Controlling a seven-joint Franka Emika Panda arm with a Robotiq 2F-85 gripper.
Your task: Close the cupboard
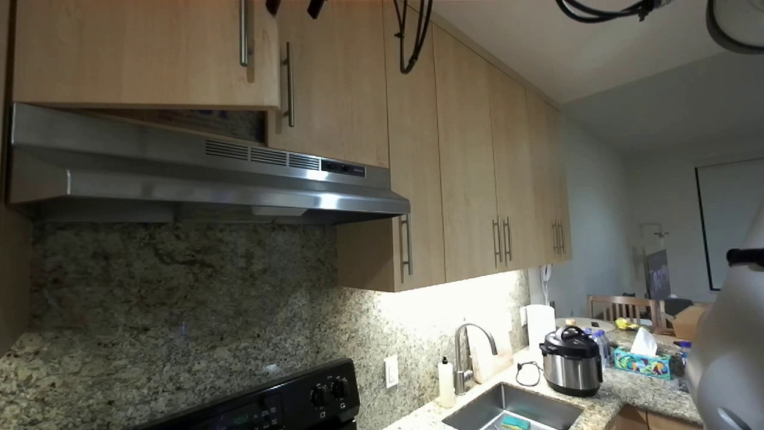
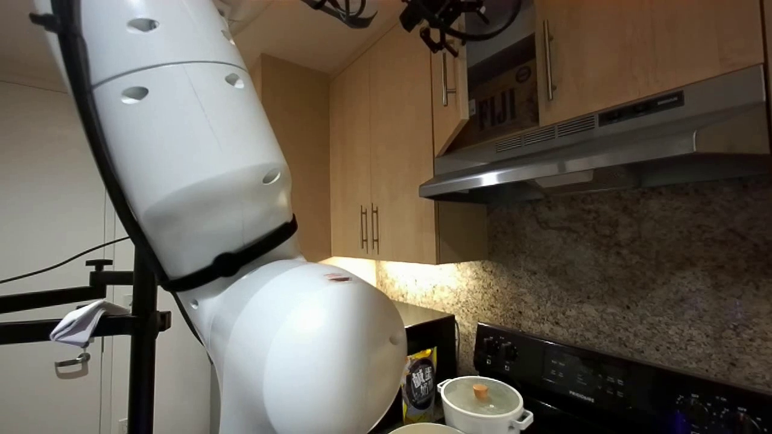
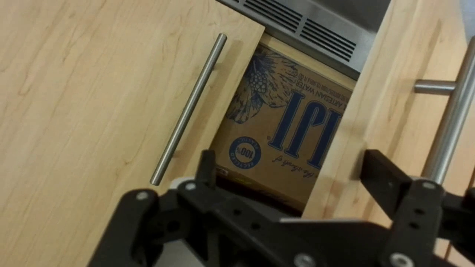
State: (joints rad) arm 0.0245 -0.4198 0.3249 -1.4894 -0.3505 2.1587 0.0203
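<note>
The cupboard is the short light-wood cabinet above the range hood. Its left door [image 1: 143, 54] stands ajar in both exterior views [image 2: 449, 90]; its right door [image 1: 331, 77] looks shut, also in an exterior view [image 2: 651, 42]. In the wrist view, which is upside down, the ajar door's edge [image 3: 349, 148] and bar handle [image 3: 454, 111] are at right, and the shut door [image 3: 92, 92] is at left. My gripper [image 3: 291, 167] is open and empty before the gap. One fingertip is close against the ajar door's edge; contact cannot be told. Most of the gripper is cut off in an exterior view [image 1: 293, 6].
A FIJI cardboard box [image 3: 282, 122] stands inside the cupboard. The steel range hood [image 1: 209, 173] lies directly below the doors. Taller cabinets [image 1: 465, 149] [image 2: 386, 150] flank it. Black cables [image 1: 412, 36] hang near the gripper. A white pot [image 2: 482, 410] stands by the stove [image 2: 579, 386].
</note>
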